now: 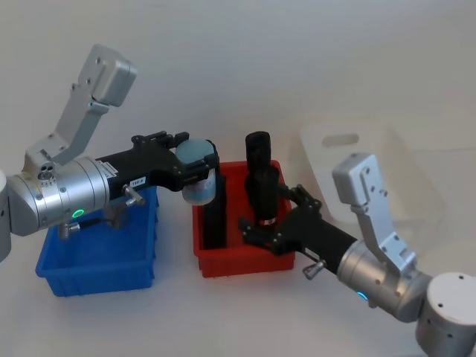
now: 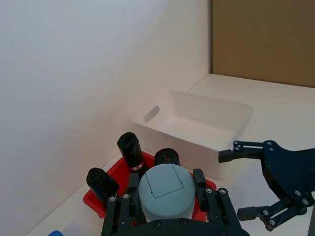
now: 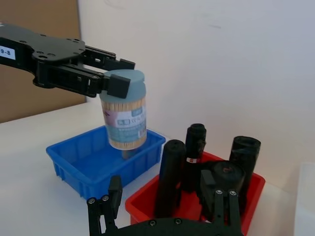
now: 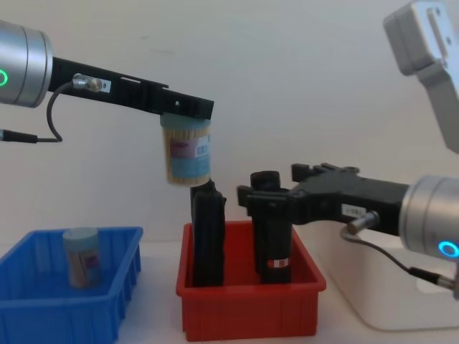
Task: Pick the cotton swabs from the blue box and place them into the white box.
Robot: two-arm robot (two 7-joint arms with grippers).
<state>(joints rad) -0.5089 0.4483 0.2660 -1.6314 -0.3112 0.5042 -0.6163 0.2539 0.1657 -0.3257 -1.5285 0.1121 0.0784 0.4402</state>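
left gripper [image 1: 195, 160] holds a swab jar [image 1: 198, 182] aloft.
head view: fingers clamped on the jar's lid, above the left edge of the red bin [image 1: 245, 262], near the blue box [image 1: 97, 279]; right gripper [image 1: 271, 216] spread wide at the black cylinders [image 1: 258, 160]. left wrist view: white box [image 2: 197, 118] lies beyond the bin. right wrist view: jar hangs clear of the blue box. chest view: a second jar [image 4: 81, 256] stands in the blue box.

A lab robot test bench is suggested: a bare white table [image 1: 223, 320] is set against a plain white wall [image 2: 74, 73]. Beside the red bin [image 1: 245, 264], sorting tubs are ranged: the blue box [image 1: 97, 279] left, the white box [image 2: 187, 135] right.
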